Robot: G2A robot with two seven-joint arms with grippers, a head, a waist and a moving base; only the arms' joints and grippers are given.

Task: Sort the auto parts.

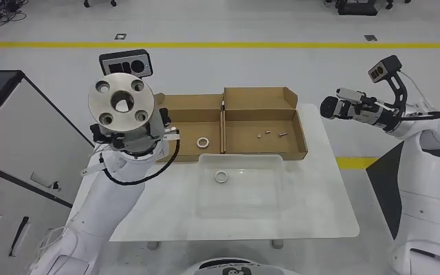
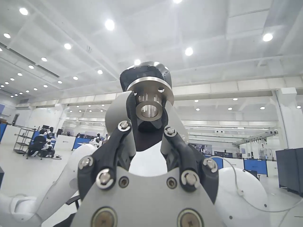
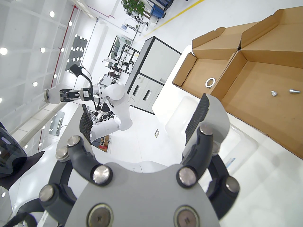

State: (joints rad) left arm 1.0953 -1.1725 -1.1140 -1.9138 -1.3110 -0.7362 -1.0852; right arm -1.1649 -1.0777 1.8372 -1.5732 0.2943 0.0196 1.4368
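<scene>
**Flanged steel hub, raised over the bench's left edge**

Left gripper is clamped on the hub's neck, bore axis upright, flange uppermost. The drop sites lie below and to its right. Nearest is a clear tray with a loose ring. Beyond it the left cardboard box holds a boxed ring, and the right cardboard box holds small fasteners. Right gripper is spread and empty off the right side, the farther arm. The bench is white, with workshop floor and a yellow line behind.

Round ceiling lamps cast bright, even light with faint shadows; wrist views bow at edges.
</scene>
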